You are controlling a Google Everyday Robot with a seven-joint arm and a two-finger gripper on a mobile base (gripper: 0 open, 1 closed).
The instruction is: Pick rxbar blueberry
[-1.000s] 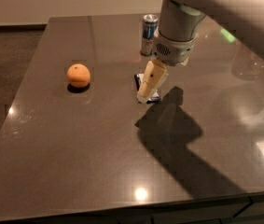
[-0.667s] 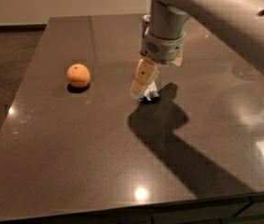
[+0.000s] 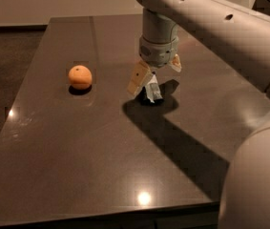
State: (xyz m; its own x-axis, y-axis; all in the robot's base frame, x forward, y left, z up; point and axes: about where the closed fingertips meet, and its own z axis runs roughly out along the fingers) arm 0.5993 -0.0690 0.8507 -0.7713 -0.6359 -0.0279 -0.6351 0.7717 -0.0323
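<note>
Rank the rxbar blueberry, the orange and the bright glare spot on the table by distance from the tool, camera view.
1. rxbar blueberry: just below the tool, between its open fingers.
2. orange: on the table, well off to picture-left.
3. glare spot: near the table's front edge, farthest.

The table [image 3: 77, 142] top is dark, smooth and glossy, mirroring lamps. The orange [image 3: 80, 77], far left, has matt skin. The gripper [image 3: 155, 80], just above the bar [image 3: 152, 90] with its smooth wrapper, has pale, matt, spread fingers [image 3: 138, 78].
</note>
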